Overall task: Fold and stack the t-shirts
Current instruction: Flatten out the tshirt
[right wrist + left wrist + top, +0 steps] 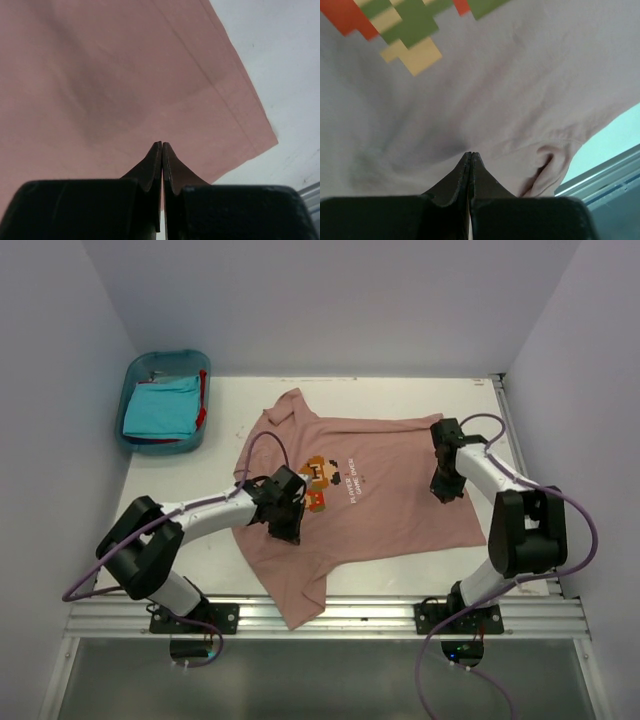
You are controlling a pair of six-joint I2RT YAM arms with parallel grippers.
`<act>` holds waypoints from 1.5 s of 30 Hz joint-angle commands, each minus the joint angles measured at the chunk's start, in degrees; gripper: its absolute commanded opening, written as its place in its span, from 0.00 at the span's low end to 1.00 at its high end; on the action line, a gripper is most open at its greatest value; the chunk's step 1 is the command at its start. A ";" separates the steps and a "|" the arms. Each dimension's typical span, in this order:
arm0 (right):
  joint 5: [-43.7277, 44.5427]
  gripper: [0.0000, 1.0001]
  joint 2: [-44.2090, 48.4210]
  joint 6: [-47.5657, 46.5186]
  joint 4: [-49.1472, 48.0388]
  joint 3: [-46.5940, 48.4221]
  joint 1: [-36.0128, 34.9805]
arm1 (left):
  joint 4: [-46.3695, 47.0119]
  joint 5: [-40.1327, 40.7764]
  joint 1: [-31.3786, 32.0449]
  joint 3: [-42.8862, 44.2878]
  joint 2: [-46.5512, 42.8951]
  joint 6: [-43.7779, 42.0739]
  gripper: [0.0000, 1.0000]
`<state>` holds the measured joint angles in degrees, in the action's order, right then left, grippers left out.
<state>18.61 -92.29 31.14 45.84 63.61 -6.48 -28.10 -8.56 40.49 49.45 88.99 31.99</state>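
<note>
While the dusty pink cloth t-shirt with pixel print (390,515) lies spread on the white table (400,395), left gripper (285,532) and right gripper (444,492) stand over it, jaws of both pressed together; folded turquoise t-shirt (160,408) sits in blue plastic bin (135,368)

R gripper (162,146) jaws together, over pink tee (110,75); table (280,60) at right.

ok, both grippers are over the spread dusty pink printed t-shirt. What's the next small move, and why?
Probably open the left gripper and right gripper. Both are shut, tips over the dusty pink cloth t-shirt, which lies spread print-up and unfolded. Shut jaws cannot pinch cloth. The right one sits near a hem corner, a likely grab point.
</note>
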 commanded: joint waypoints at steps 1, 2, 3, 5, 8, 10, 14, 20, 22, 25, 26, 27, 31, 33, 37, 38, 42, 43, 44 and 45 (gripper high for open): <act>3.45 0.00 0.89 2.52 2.41 -3.04 -0.02 | 2.17 -2.17 2.13 -2.69 -3.38 2.46 0.00; 4.49 0.00 0.54 2.79 1.45 -3.41 -0.02 | 1.56 -2.08 2.48 -3.48 -3.65 2.55 0.00; 4.42 0.00 -0.42 3.05 1.27 -3.67 -0.02 | 1.21 -2.60 2.66 -3.66 -3.82 2.47 0.00; 4.77 0.00 -2.01 3.14 0.92 -3.41 0.06 | 0.42 -3.04 3.45 -4.27 -4.00 2.29 0.00; 5.56 0.00 -5.00 3.67 0.56 -2.80 0.06 | -0.81 -3.05 4.95 -4.98 -2.51 1.59 0.00; 6.17 0.00 -6.84 4.28 0.39 -2.79 0.06 | -0.82 -3.04 5.65 -6.11 -1.63 1.50 0.00; 8.45 0.00 -11.15 5.42 0.47 -2.18 -0.02 | -1.08 -2.96 6.00 -8.05 -0.05 1.06 0.00; 13.03 0.00 -17.91 8.24 2.32 -0.07 0.24 | -4.95 0.20 6.09 -10.25 0.66 0.09 0.00; 14.08 0.00 -19.32 9.11 3.19 0.54 0.24 | -6.26 0.65 6.00 -11.30 -0.66 0.35 0.00; 15.13 0.00 -21.79 10.08 4.51 1.24 0.85 | -8.10 0.03 6.01 -11.49 -2.06 1.41 0.00; 15.23 0.00 -21.88 10.09 4.43 1.25 0.94 | -8.29 0.90 6.00 -11.57 -2.59 1.67 0.00; 15.23 0.00 -21.70 9.82 4.43 1.34 0.94 | -8.29 1.26 6.00 -11.66 -3.20 2.02 0.00; 15.14 0.00 -19.78 9.56 4.51 0.81 0.94 | -10.22 3.63 6.00 -10.61 -3.47 3.25 0.00; 13.83 0.00 -17.93 8.60 3.73 0.46 0.94 | -10.49 4.25 6.01 -9.82 -3.39 3.26 0.00; 9.00 0.00 -10.20 5.70 0.39 -0.77 0.86 | -12.77 7.23 6.00 -4.20 -2.25 1.86 0.00; 7.68 0.00 -9.23 3.95 -0.05 -0.69 0.86 | -13.12 7.41 6.00 -2.97 -1.98 1.42 0.00; -1.88 0.00 -2.82 -1.25 -3.21 0.28 -1.07 | -14.00 8.12 6.00 6.59 -0.93 -1.04 0.00; -3.22 0.00 0.67 -2.04 -3.83 0.37 -2.91 | -13.92 8.29 6.09 8.36 -0.75 -1.49 0.00; -4.62 0.01 2.45 -3.87 -4.44 0.37 -4.23 | -13.74 8.29 6.09 10.03 -0.75 -1.92 0.00; -5.42 0.04 4.21 -4.50 -4.71 0.63 -5.81 | -13.48 8.29 6.01 12.75 -0.66 -2.28 0.00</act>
<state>20.53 -95.64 31.53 45.32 62.98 -8.32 -40.97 -2.37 46.52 54.46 88.73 32.69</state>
